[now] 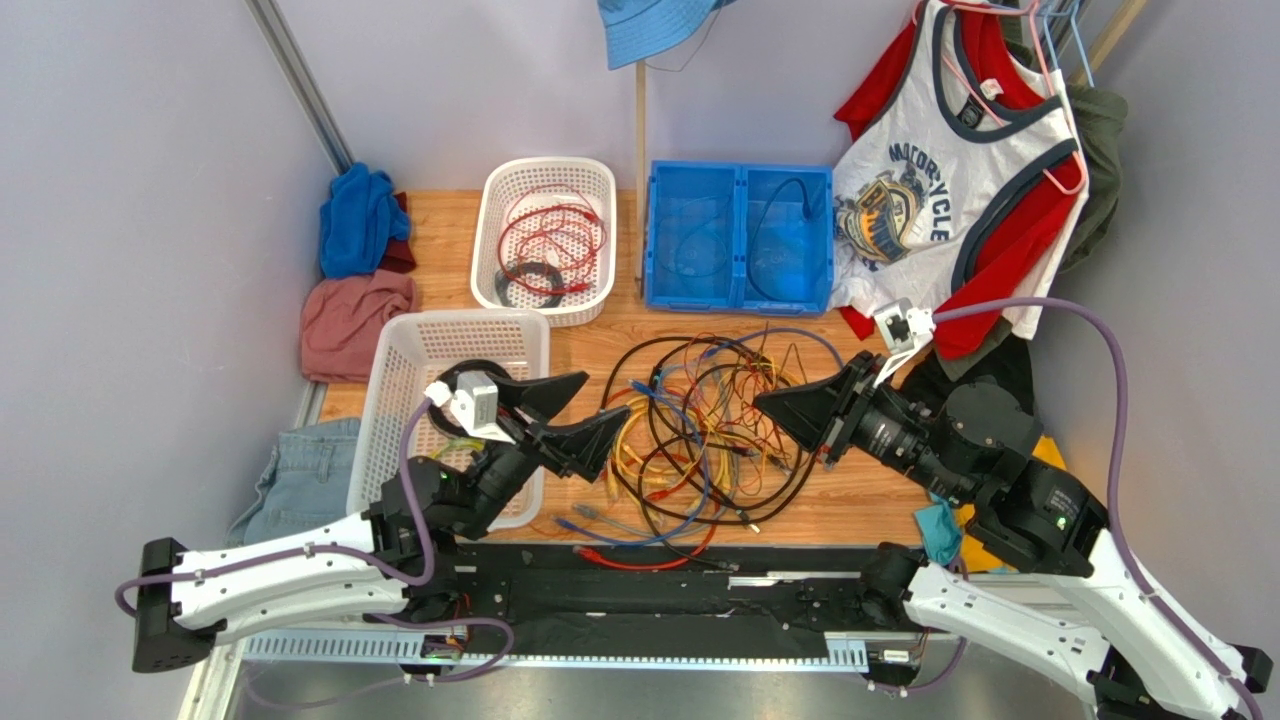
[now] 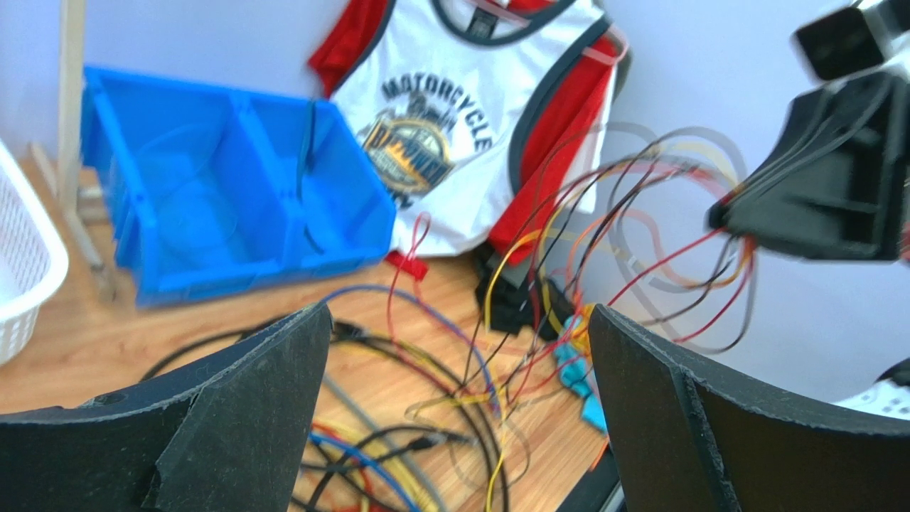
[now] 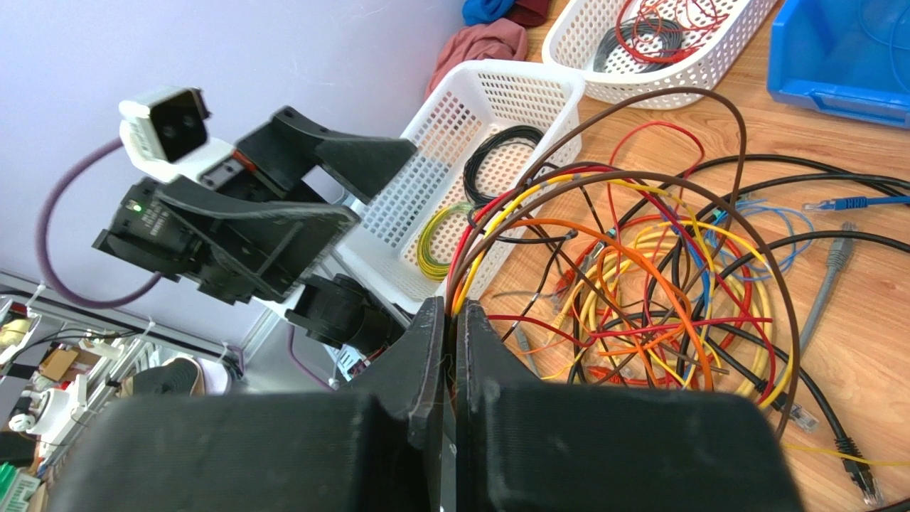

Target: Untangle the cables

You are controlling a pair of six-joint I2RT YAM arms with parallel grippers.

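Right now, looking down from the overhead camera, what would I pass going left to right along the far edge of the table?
Blue cloth → white basket → blue bin → shirt.

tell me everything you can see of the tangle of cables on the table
The cables are a loose knotted heap of thin cords, black, brown, yellow, orange, red and blue, some with small plug ends. Most lie on the middle of the wooden table. The right claw is shut on several strands, holding loops raised; the open left claw faces the heap without gripping it.
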